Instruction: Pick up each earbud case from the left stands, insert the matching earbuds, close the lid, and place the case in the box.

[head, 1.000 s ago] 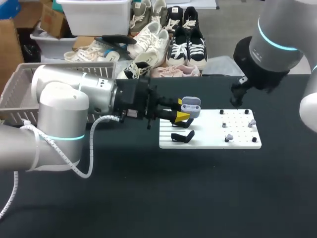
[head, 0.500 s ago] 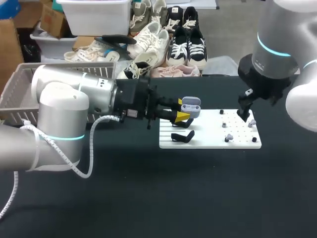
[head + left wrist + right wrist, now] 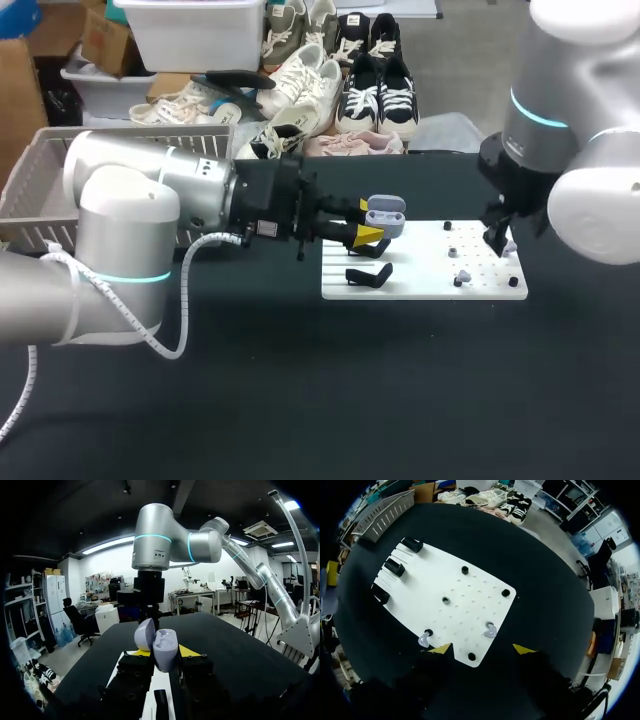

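In the middle of the head view the left gripper (image 3: 370, 234) is clamped on a grey earbud case (image 3: 385, 216), lid open, held over the left end of the white board (image 3: 420, 287). At centre right the right gripper (image 3: 497, 238) hangs over the board's right end, its fingers spread wide and empty. In its wrist view one earbud (image 3: 490, 629) lies just ahead between them, and a second earbud (image 3: 424, 640) lies beside one tip.

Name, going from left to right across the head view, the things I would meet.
basket → open earbud case → grey earbud → right gripper
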`<action>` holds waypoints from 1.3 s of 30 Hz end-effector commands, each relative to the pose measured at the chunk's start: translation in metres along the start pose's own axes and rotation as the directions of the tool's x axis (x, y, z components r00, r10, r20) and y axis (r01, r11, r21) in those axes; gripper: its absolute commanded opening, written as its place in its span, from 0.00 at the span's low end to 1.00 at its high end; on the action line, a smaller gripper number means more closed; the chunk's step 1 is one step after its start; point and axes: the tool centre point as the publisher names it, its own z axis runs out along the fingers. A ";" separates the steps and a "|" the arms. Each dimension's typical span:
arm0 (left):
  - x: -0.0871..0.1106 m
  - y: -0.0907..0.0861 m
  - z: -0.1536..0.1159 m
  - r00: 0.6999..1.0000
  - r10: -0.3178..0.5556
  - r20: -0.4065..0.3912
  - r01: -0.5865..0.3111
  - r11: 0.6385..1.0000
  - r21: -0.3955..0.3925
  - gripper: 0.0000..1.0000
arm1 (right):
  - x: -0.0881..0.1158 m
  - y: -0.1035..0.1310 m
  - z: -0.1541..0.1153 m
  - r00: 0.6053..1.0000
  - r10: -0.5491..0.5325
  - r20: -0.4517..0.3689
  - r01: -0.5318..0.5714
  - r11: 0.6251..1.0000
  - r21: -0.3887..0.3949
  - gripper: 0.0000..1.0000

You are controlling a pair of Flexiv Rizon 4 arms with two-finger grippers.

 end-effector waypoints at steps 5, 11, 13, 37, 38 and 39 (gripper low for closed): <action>0.000 0.000 0.000 1.000 0.000 -0.001 0.000 1.000 0.001 0.00 | -0.002 -0.006 0.015 1.000 0.023 0.013 -0.023 1.000 0.004 0.52; 0.000 0.000 0.000 1.000 0.000 -0.001 0.000 1.000 0.001 0.00 | -0.001 -0.009 0.023 0.999 0.044 0.010 -0.044 0.999 0.007 0.47; 0.000 0.000 0.000 1.000 0.000 -0.001 0.000 1.000 0.001 0.00 | 0.000 -0.010 0.024 0.999 0.043 0.007 -0.043 0.999 0.007 0.48; 0.000 0.000 0.000 1.000 0.000 -0.001 0.000 1.000 0.001 0.00 | -0.007 -0.011 0.037 0.999 0.041 0.022 -0.041 0.999 0.019 0.35; 0.000 0.000 0.000 1.000 0.000 -0.001 0.000 1.000 0.001 0.00 | -0.007 -0.012 0.037 0.999 0.041 0.022 -0.041 0.999 0.020 0.35; 0.000 0.000 0.000 1.000 0.000 -0.001 0.000 1.000 0.001 0.00 | -0.007 -0.012 0.037 0.999 0.041 0.022 -0.042 0.999 0.021 0.34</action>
